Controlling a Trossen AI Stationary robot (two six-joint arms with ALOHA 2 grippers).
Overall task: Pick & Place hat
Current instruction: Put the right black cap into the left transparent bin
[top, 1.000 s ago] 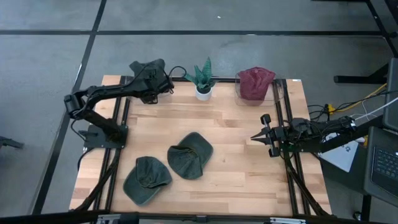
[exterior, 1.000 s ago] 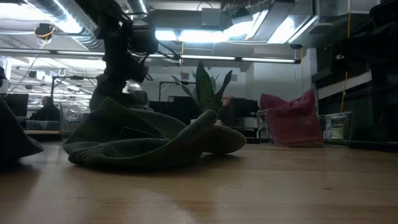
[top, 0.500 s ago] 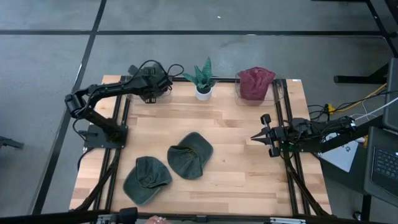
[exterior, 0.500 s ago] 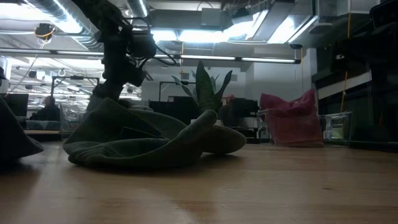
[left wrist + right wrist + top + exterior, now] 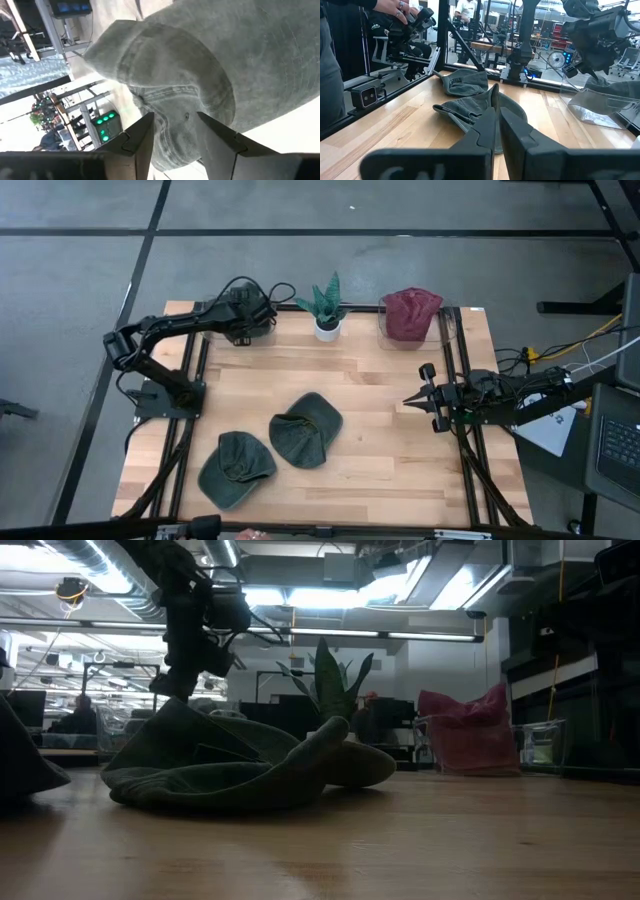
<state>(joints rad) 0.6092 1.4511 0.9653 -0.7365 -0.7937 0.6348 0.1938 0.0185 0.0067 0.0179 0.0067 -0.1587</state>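
Observation:
A grey-green hat point(image 5: 175, 60) fills the left wrist view. It lies in a clear bin point(image 5: 600, 107) at the table's far left corner. My left gripper point(image 5: 175, 116) hangs open right over it, one finger on each side of a crumpled fold; in the high view the gripper point(image 5: 250, 315) hides the hat. Two more green hats point(image 5: 306, 430) point(image 5: 236, 468) lie flat on the wood near the front. My right gripper point(image 5: 408, 402) rests shut at the table's right edge, pointing left. My left gripper points down at the hat's crumpled crown point(image 5: 172, 100), which shows between its spread fingers point(image 5: 142, 137). I cannot tell whether the fingers touch the cloth. The hat lies in the bin, not lifted.
A potted plant point(image 5: 327, 305) stands at the far middle. Right of it a clear bin holds a dark red hat point(image 5: 410, 313). Black rails run along the table's left and right sides. Bare wood lies between the plant and the two hats.
My left gripper has sunk a little toward the far-left bin. The dark hat that stood out beside it in the high view has dropped out of sight beneath it, into the bin.

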